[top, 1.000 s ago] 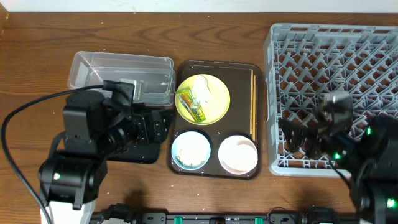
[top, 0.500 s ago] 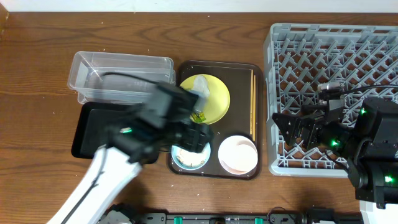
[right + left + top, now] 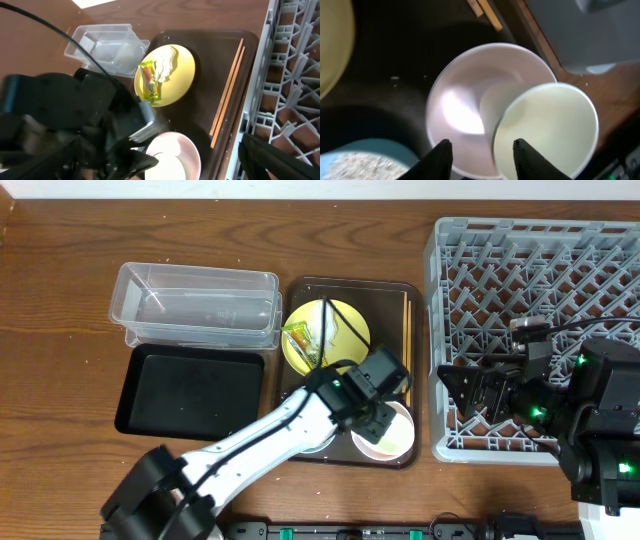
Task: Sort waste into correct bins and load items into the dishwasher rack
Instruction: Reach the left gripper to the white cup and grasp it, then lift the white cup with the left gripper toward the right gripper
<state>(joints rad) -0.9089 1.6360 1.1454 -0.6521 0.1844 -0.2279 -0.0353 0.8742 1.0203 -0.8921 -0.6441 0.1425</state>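
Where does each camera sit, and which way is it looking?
Overhead: above the table, looking straight down on the dishwasher rack, clear tub and serving tray; left arm and right arm show.
Left wrist: on the left arm, looking down past its fingers into the white bowl holding the cup.
Right wrist: beside the rack, facing sideways over the tray to the yellow plate; both fingers show.
Shared: both wrist views see the white bowl and chopsticks.

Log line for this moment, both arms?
left gripper: open, astride small white cup rim in white bowl | right gripper: open, over dishwasher rack | snack wrapper: on yellow plate
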